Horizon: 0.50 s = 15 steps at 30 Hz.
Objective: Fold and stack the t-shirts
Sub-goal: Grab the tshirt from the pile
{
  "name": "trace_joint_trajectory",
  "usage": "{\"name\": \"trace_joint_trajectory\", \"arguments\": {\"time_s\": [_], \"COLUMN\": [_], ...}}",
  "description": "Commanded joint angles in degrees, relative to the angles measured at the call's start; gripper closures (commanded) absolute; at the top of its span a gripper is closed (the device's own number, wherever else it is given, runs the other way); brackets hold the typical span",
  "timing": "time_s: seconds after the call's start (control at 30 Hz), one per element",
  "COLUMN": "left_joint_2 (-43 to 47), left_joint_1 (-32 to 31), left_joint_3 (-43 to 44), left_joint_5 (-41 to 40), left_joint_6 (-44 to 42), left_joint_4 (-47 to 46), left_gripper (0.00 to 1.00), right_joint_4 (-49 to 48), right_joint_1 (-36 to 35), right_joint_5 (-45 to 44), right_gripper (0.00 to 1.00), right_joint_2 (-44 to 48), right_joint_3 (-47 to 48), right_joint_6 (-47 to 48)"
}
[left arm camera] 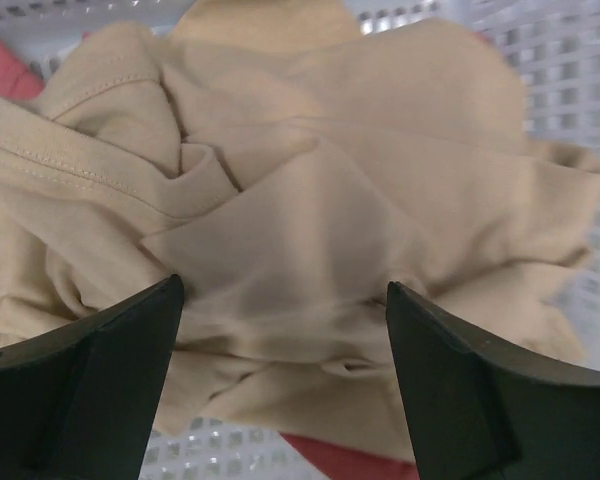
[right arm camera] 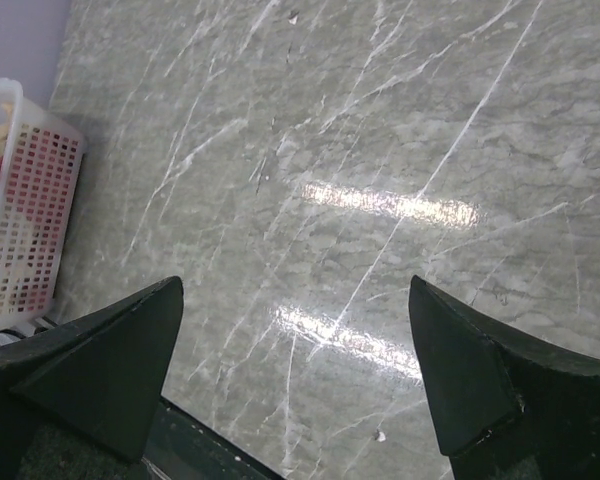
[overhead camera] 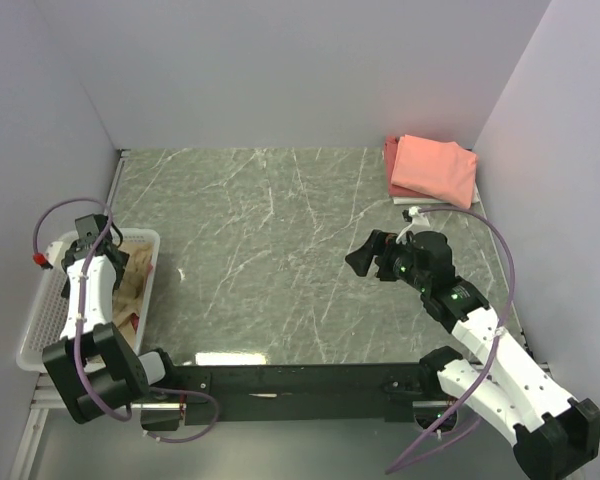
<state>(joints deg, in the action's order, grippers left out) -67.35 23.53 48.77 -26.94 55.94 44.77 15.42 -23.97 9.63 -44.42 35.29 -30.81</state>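
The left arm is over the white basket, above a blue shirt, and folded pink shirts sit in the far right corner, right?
Not blue: the left wrist view shows the shirt under the left gripper is beige. The white basket and folded pink shirts are right.

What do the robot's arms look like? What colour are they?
The left arm and the right arm have white shells with chunky black joints. A thin purple cable loops along each. The right one shows small green lights. The jaws are dark, plain wedges.
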Motion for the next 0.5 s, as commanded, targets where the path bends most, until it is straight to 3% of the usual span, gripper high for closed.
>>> {"name": "trace_joint_trajectory", "arguments": {"time_s": [0.0,0.17,0.27,0.3,0.33,0.47], "left_joint_2": [-1.46,-4.10,-5.07,-5.16,-5.07,-2.35], "left_joint_1": [0.82,2.48,3.80,3.98,4.15,4.16], "left_joint_3": [-1.48,-2.63,-2.54,-2.11,-1.84,0.35], "left_joint_5": [-1.10,1.01,3.29,3.56,3.65,3.04], "left_joint_6": [1.98,1.36,0.22,0.05,0.04,-1.53], "left_joint_4": [-2.32,-4.69,-5.66,-5.66,-5.49,-3.82], "left_gripper": [0.14,0.41,0.69,0.94,0.99,0.99], "right_joint_4": [-1.62,-2.15,-2.24,-2.24,-2.24,-2.15], "right_joint_1": [0.15,0.24,0.24,0.32,0.24,0.32], "right_joint_5": [1.53,2.32,3.03,3.12,3.20,3.55], "right_gripper": [0.00,0.00,0.00,0.00,0.00,0.00], "right_joint_2": [-0.66,-1.36,-1.98,-2.07,-2.16,-2.07], "right_joint_3": [0.04,-0.31,-0.13,-0.13,-0.13,0.04], "right_joint_6": [0.57,0.40,0.48,0.40,0.40,0.31]}}
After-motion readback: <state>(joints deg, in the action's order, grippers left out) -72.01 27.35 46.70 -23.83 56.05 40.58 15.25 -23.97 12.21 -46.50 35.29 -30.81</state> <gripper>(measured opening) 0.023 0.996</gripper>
